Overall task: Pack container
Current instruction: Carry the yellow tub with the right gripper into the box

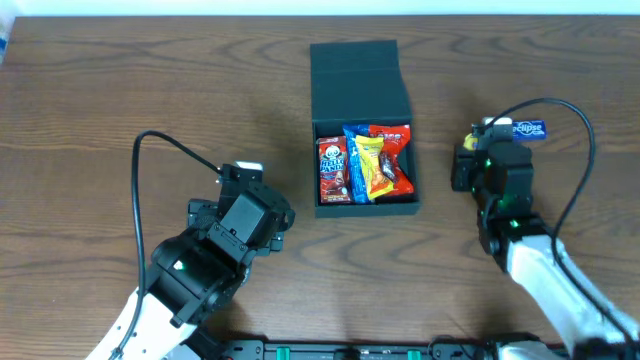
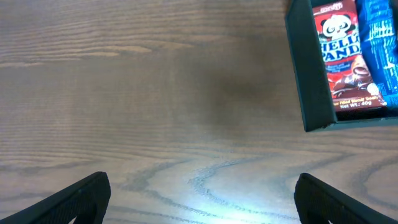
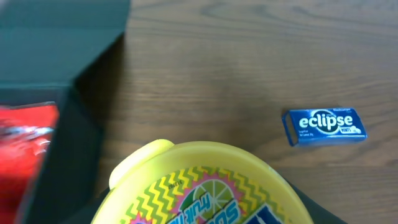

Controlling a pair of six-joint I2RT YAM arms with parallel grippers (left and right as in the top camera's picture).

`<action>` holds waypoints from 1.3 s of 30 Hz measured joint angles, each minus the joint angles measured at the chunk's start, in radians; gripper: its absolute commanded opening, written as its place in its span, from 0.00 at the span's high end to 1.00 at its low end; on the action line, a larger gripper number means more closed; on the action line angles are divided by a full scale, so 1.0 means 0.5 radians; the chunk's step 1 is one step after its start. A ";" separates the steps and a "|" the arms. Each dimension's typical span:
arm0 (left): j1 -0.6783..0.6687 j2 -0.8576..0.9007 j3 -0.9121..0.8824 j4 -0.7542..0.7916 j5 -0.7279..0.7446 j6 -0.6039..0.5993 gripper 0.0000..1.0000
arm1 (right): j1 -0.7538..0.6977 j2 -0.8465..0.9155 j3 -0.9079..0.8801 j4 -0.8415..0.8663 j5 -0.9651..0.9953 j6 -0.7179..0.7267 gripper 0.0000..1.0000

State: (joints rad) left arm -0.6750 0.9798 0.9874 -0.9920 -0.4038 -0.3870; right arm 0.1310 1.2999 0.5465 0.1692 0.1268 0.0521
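Note:
The container (image 1: pixel 362 75) is a dark teal-black box at the table's middle, with its lid open and lying back. Inside are a red Hello Panda packet (image 1: pixel 332 170), a blue packet, a yellow packet (image 1: pixel 365 165) and a red packet (image 1: pixel 397 160). My left gripper (image 1: pixel 275 215) is open and empty over bare wood, left of the box. The left wrist view shows its jaws (image 2: pixel 202 183) wide apart, with the box corner (image 2: pixel 308 74) at the upper right. My right gripper (image 1: pixel 470 165) is right of the box, shut on a yellow round candy tub (image 3: pixel 205 186).
A blue Eclipse packet (image 3: pixel 323 126) lies flat on the wood beyond my right gripper; it also shows in the overhead view (image 1: pixel 528 128). Black cables loop over both arms. The table's far edge (image 1: pixel 200 14) runs along the top.

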 measured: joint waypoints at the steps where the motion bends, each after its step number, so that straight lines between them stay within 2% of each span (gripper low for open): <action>1: 0.000 0.000 0.000 0.000 0.001 0.001 0.05 | 0.018 -0.066 0.001 -0.061 -0.004 0.011 0.99; 5: 0.000 0.000 0.000 0.002 0.002 0.000 0.05 | 0.103 -0.340 0.029 -0.446 -0.010 0.082 0.99; 7: 0.000 0.000 0.000 0.002 0.001 0.001 0.05 | 0.157 -0.435 0.101 -0.770 -0.031 0.150 0.99; 10: 0.000 0.000 0.000 0.003 0.001 0.001 0.05 | 0.257 -0.471 0.366 -1.374 -0.131 0.296 0.99; 13: 0.000 0.000 0.000 0.002 0.002 0.001 0.05 | 0.340 -0.457 0.575 -1.653 -0.206 0.391 0.99; 19: 0.000 0.000 0.000 0.002 0.001 0.005 0.05 | 0.496 -0.344 0.888 -1.759 -0.527 0.531 0.99; 28: 0.000 0.000 0.000 0.002 0.001 0.005 0.04 | 0.535 0.146 0.958 -1.777 -0.988 0.825 0.99; 32: 0.000 0.000 0.000 0.002 0.002 0.005 0.05 | 0.532 0.402 1.054 -1.922 -1.040 0.819 0.99; 39: 0.000 0.000 0.000 0.002 0.002 0.005 0.04 | 0.517 0.558 1.380 -2.243 -1.045 0.692 0.99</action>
State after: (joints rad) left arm -0.6750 0.9798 0.9874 -0.9909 -0.4030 -0.3843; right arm 0.3893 1.5787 1.2366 -0.9524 -0.3958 0.3981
